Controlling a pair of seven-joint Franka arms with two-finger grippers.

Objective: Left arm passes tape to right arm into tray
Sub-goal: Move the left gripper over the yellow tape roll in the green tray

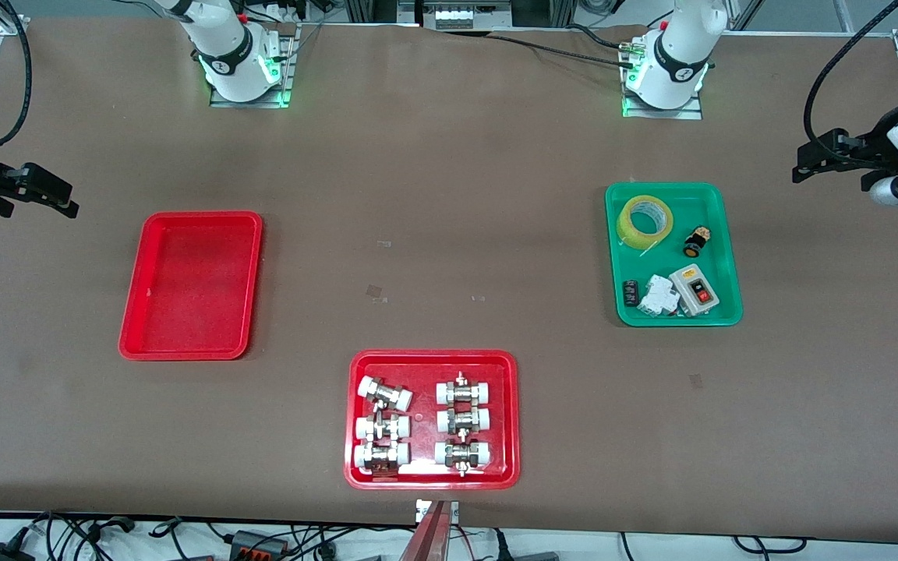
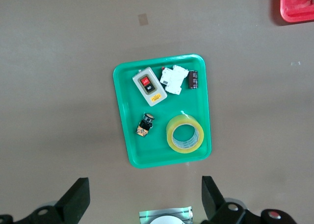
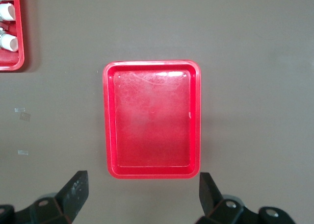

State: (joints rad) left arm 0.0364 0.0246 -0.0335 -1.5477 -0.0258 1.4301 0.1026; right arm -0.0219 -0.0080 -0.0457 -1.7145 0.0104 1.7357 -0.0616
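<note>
Nothing seems done yet: the tape (image 1: 646,221) lies in the green tray (image 1: 726,249), the red tray (image 1: 134,312) holds nothing, and left hand (image 2: 145,197) and right hand (image 3: 142,194) hang released, empty.

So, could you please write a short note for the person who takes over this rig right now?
Left pincer: open, holding nothing, up in the air at the left arm's end of the table.
Right pincer: open, holding nothing, waiting at the right arm's end.
Tape: lying in the green tray beside the small electrical parts.
Red tray: nothing in it.
Done: nothing yet.
Left: pick up the tape, pass it to the right pincer, put it in the red tray.
</note>
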